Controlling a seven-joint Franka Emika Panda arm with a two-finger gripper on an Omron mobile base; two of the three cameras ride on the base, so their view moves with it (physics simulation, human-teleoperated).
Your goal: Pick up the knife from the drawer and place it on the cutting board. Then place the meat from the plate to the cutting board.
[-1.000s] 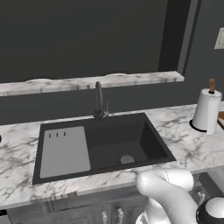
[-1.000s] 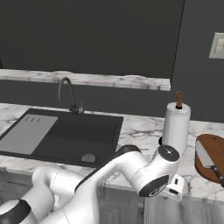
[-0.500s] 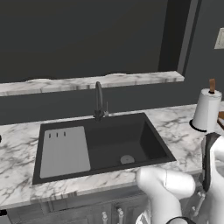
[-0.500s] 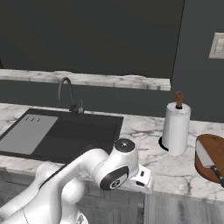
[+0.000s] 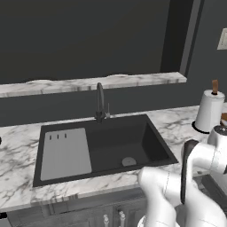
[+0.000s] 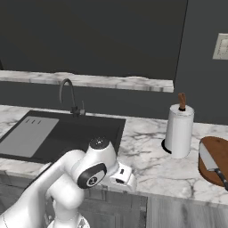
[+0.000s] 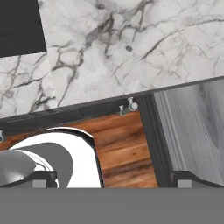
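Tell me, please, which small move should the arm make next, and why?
Probably lift the arm and swing it toward the meat: the knife already lies on the cutting board, and the open fingers hold nothing, low by the counter front.

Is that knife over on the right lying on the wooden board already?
Yes, in the right base view the knife lies flat on the reddish-brown cutting board, right of the paper towel roll.

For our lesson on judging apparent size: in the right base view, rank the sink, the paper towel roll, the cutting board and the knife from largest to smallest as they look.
1. Sink
2. Paper towel roll
3. Cutting board, though the picture's edge cuts it off, so its rank against the roll is unsure
4. Knife
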